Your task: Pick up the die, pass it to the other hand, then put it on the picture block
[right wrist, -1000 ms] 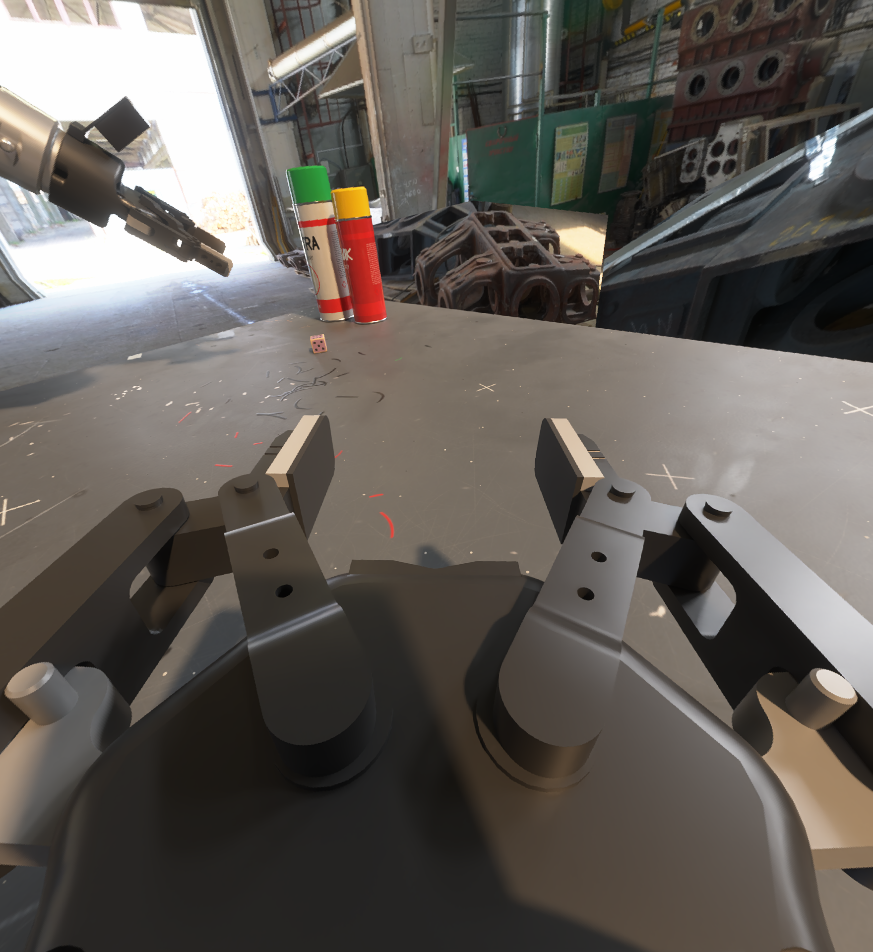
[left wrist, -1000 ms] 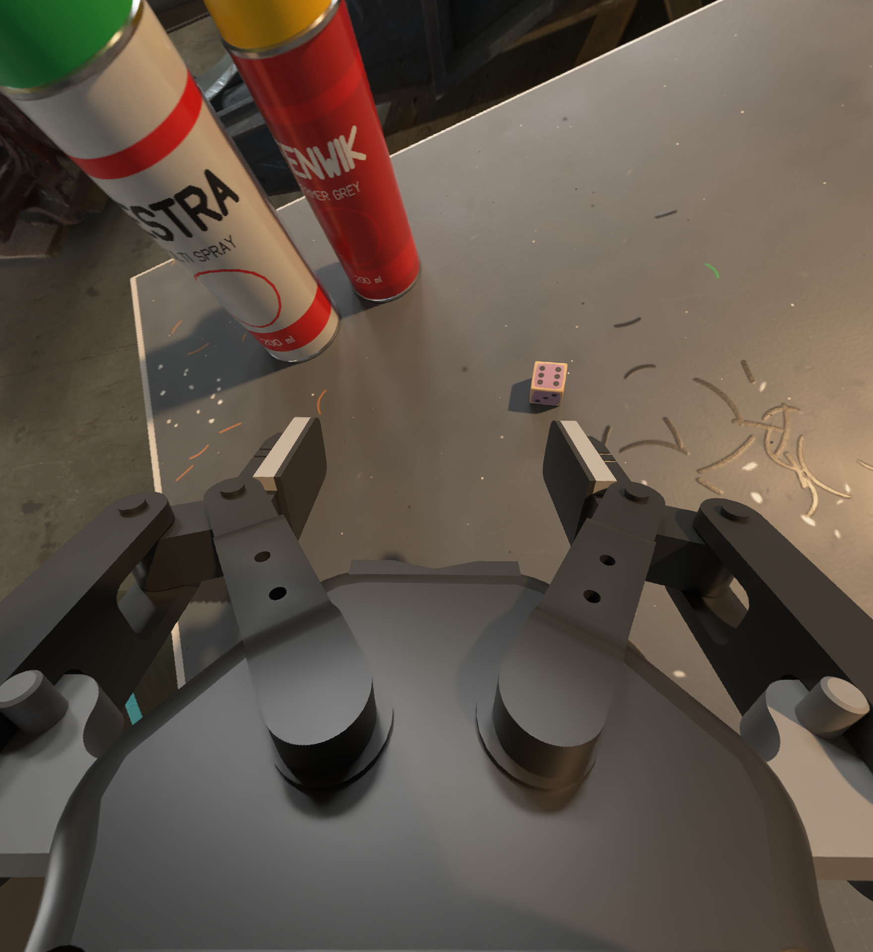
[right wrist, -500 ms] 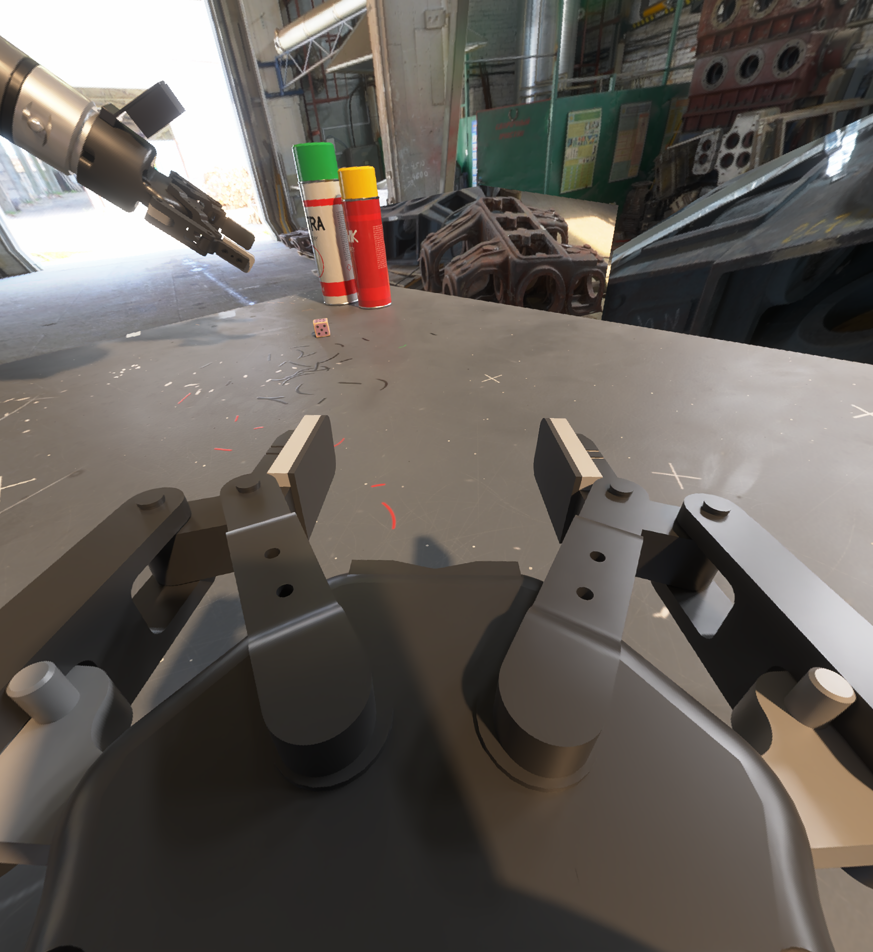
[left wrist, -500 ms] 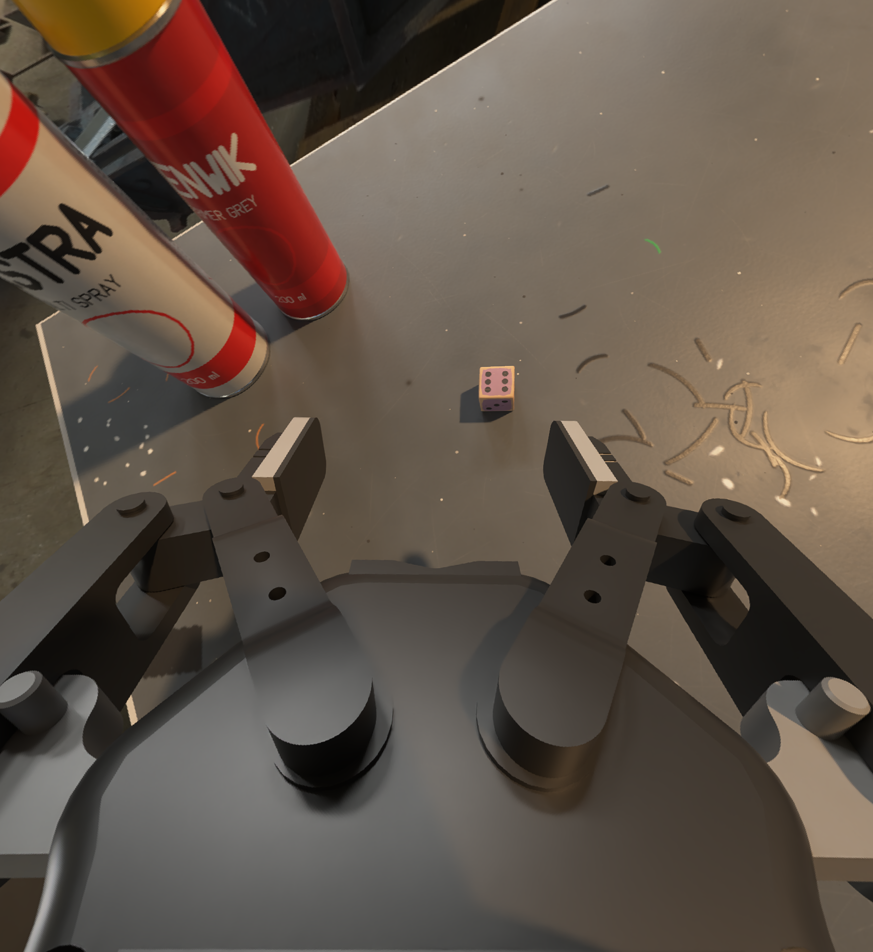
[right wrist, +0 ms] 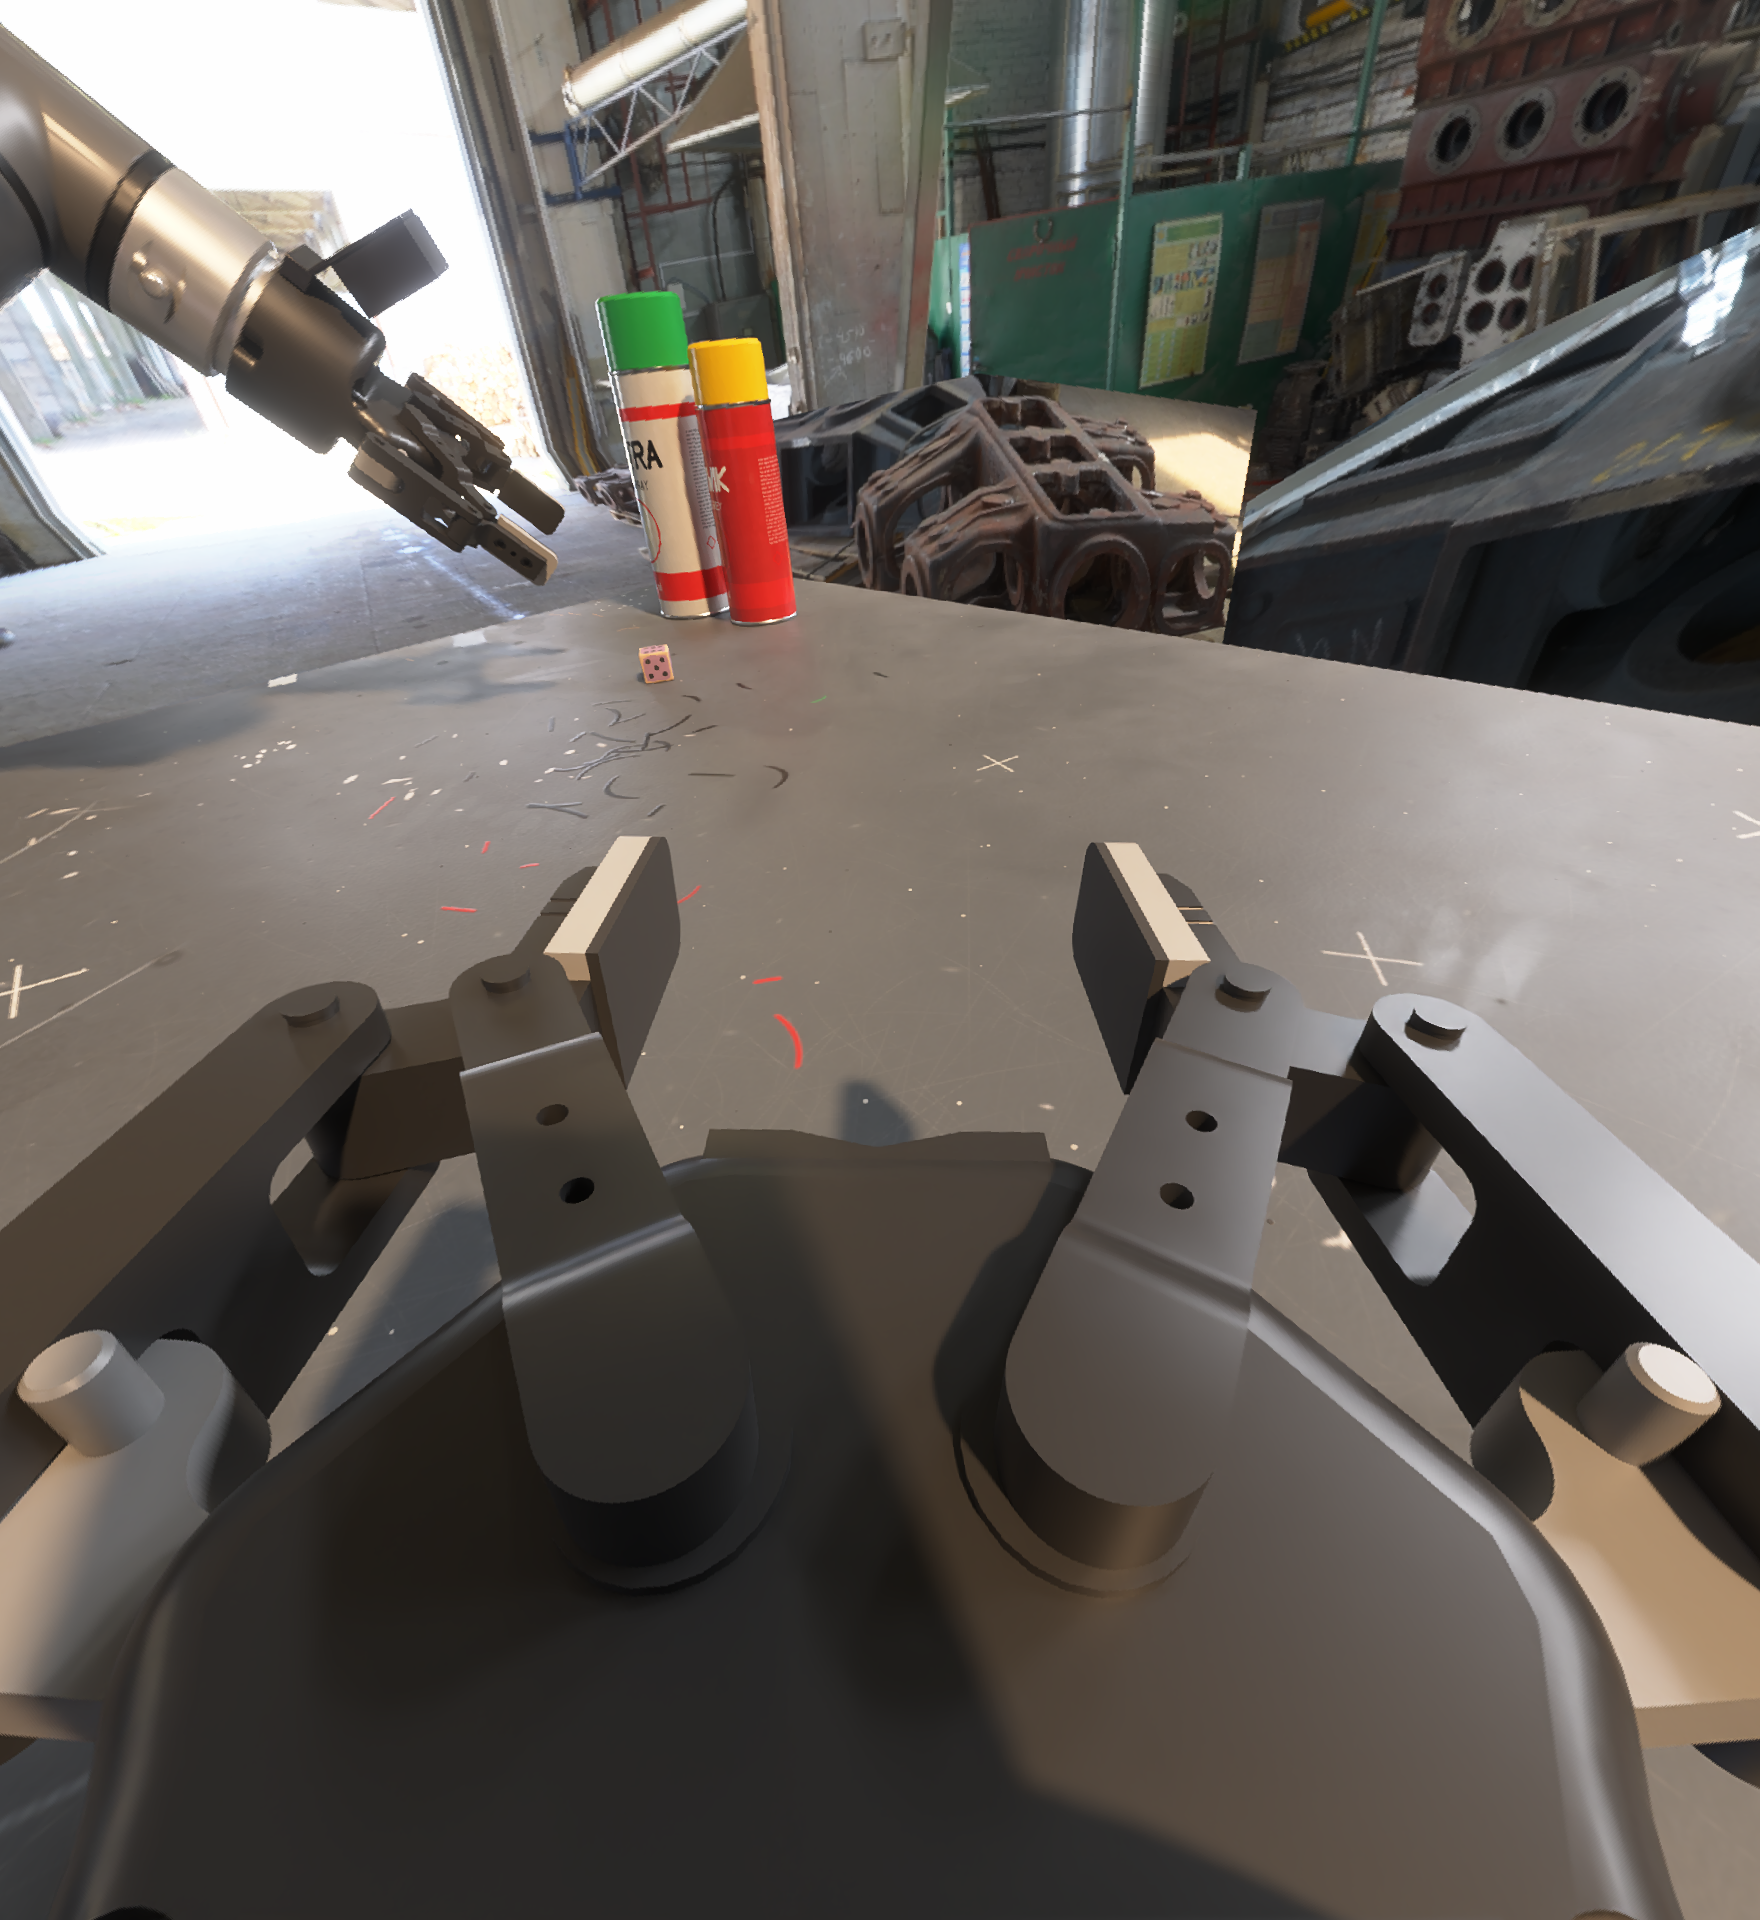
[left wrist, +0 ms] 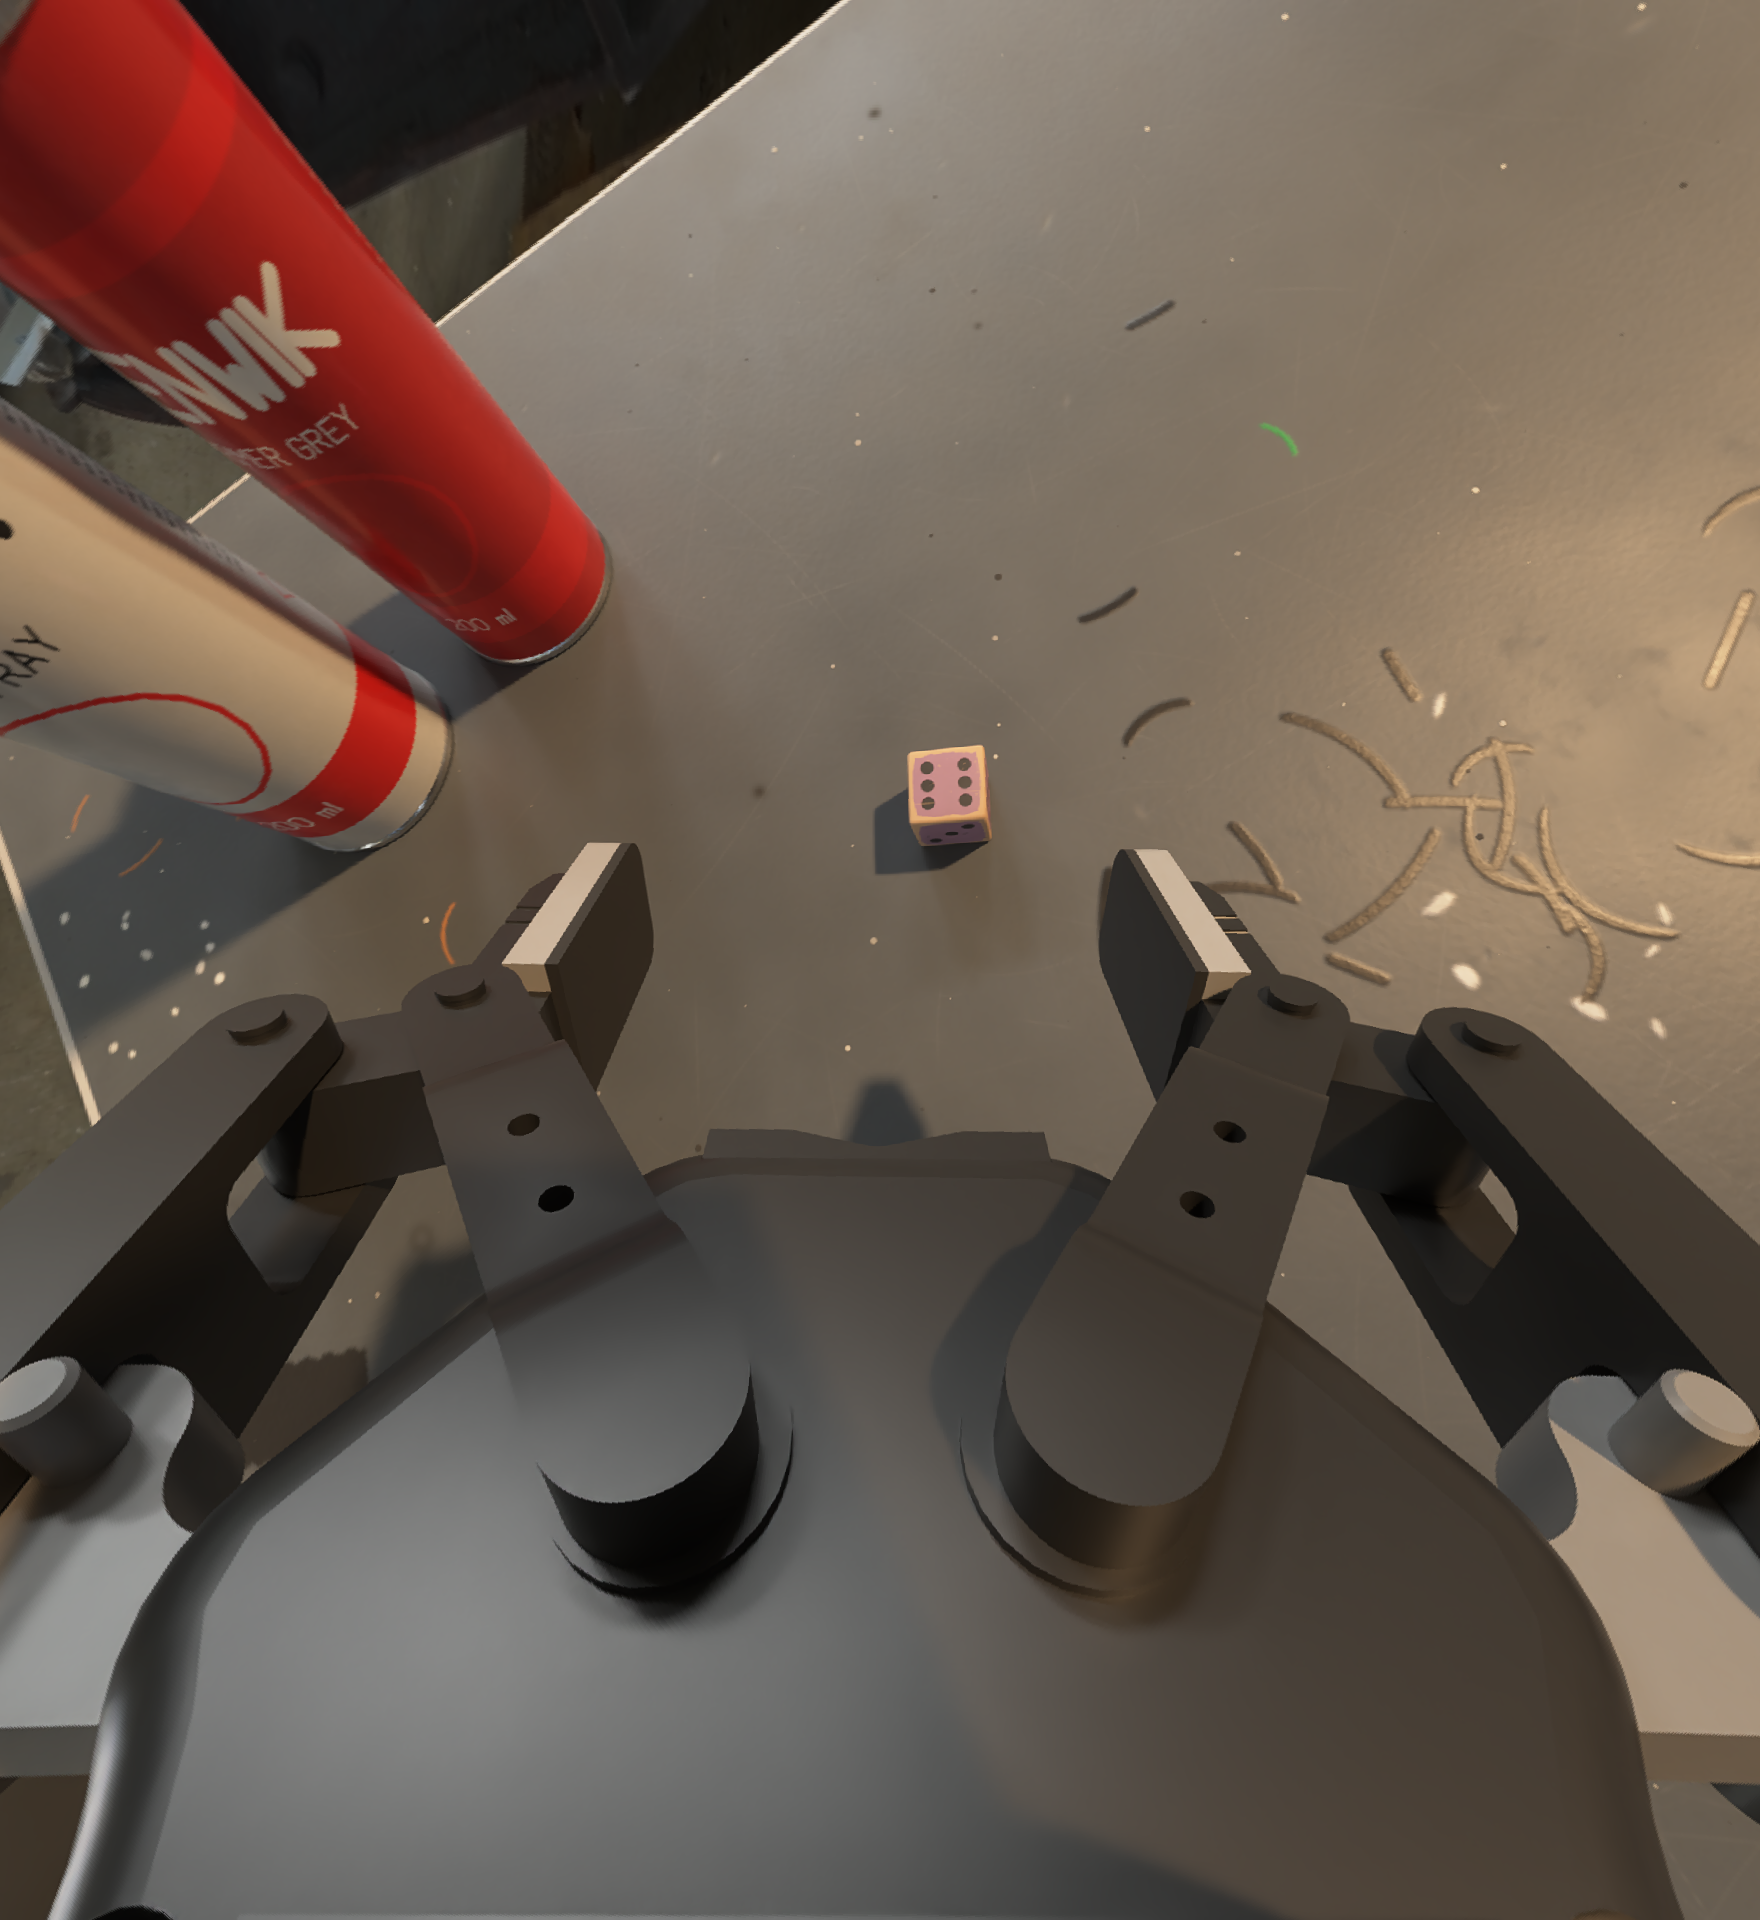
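Your left tool (left wrist: 876,904) hangs above the desk (left wrist: 1063,312) with its fingers spread apart, and the pink die (left wrist: 947,794) sits on the desk just ahead of the gap, untouched. A red spray can (left wrist: 263,343) and a white one (left wrist: 159,675) stand upright nearby. Your right tool (right wrist: 876,904) is spread apart too, empty, well away from the die (right wrist: 656,664)

A grey table (left wrist: 1219,260) carries a pink die (left wrist: 947,794) at frame centre. Two spray cans (left wrist: 263,582) stand upper left; curled metal shavings (left wrist: 1499,821) litter the right.
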Motion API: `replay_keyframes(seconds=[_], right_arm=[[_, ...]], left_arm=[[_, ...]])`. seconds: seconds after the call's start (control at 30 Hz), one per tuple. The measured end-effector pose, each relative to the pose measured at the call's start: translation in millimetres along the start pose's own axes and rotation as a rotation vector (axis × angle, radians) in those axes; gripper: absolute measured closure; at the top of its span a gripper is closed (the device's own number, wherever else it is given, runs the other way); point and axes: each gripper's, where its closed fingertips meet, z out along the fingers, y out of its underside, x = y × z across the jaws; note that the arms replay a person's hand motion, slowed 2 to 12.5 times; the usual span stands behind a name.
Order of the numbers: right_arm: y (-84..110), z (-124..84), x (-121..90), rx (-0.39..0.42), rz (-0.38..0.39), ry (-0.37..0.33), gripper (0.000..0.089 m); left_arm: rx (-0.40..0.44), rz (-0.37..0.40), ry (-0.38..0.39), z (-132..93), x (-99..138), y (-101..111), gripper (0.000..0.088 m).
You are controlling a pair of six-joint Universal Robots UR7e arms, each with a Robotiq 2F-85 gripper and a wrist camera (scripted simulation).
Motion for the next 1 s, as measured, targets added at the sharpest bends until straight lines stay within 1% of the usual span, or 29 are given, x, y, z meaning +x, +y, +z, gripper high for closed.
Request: replay_keyframes(seconds=[0.3,0.57,0.77,1.0], right_arm=[[-0.4,-0.4,0.8,0.003,0.013,-0.005,0.0218],[-1.0,-1.2,1.1,0.008,0.02,-0.008,0.0218],[-1.0,-1.9,1.5,0.006,0.02,-0.006,0.0218],[-1.3,-2.7,1.7,0.006,0.016,-0.004,0.0218]], left_arm=[[-0.035,0.027,0.045,14.2,9.9,-1.7,0.0116],[-0.079,0.041,0.059,26.0,13.4,-0.1,0.0113],[-0.113,0.038,0.055,34.3,13.3,2.5,0.0117],[-0.149,0.012,0.058,43.7,14.3,6.1,0.014]])
